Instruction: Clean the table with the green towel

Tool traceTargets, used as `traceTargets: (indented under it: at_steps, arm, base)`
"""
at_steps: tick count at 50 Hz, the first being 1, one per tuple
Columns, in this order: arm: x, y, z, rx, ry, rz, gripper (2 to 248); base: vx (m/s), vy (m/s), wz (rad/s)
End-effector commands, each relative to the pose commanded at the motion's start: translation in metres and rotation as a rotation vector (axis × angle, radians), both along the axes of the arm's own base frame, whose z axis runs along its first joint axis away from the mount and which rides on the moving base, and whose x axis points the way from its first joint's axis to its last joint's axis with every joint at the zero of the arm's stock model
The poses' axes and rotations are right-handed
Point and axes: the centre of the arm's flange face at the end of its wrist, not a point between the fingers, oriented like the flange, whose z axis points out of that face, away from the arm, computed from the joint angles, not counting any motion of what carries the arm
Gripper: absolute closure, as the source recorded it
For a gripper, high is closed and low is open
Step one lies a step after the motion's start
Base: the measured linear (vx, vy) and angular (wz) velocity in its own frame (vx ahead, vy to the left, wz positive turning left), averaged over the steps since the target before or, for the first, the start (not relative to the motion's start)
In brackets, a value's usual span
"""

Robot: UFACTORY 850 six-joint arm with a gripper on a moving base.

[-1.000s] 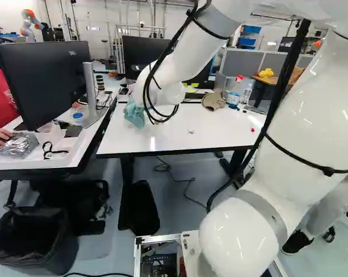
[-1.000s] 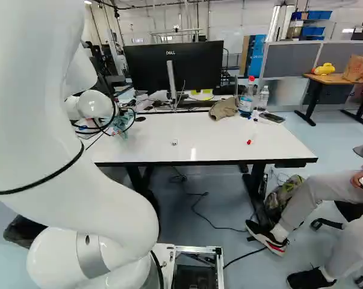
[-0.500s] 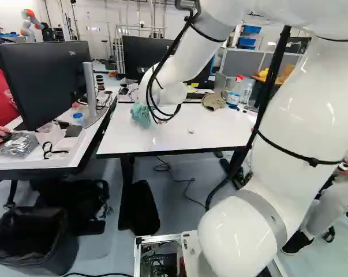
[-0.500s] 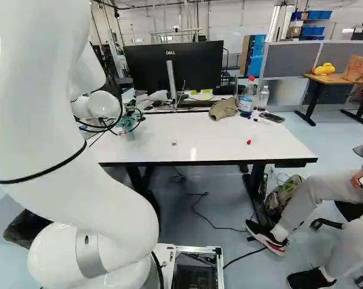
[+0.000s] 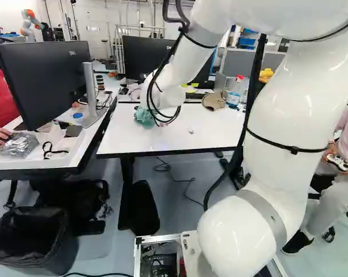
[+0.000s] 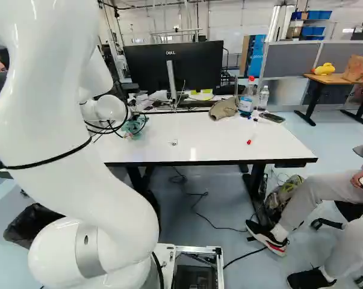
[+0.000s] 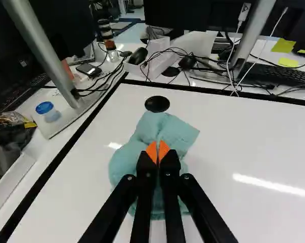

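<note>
Pincer point(image 6: 127, 133) tips press close together on a raised fold of the towel point(image 7: 180, 132), and the wrist view shows the orange pads point(image 7: 151, 152) nearly meeting, with little cloth between them. The rest of the towel bunches around and under the tips, over the bench point(image 6: 217, 135), towards its far left corner; how much of it touches the top I cannot tell.

The arm rises from its lowest joint point(image 5: 237, 236), its thick lower link point(image 5: 289, 115) upright. It bends over high up, and the forearm point(image 5: 191, 55) slopes ahead, down and to the left, to the wrist point(image 5: 172, 97), low over the bench. Black cables point(image 5: 152, 92) loop around the wrist. The pincer points ahead and down.

Just beyond the towel is a black disc point(image 7: 157, 104). Nearer the middle of the bench sits a small bit point(image 6: 174, 142), and further right a red bit point(image 6: 249, 142). Near the far edge lie a cap point(image 6: 223, 109) and a phone point(image 6: 272, 117), with a red-topped bottle point(image 6: 247, 102) and a clear bottle point(image 6: 263, 97) upright between them. Behind the bench stands a monitor point(image 6: 145, 66).
</note>
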Motion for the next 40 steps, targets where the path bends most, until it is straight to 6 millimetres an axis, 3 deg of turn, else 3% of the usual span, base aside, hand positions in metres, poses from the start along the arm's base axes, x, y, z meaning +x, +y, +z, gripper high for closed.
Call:
traceTargets:
  at_steps: [40]
  arm:
    - [0.010,0.004,-0.046,-0.030,0.083,0.000,225]
  base:
    - [0.000,0.000,0.000]
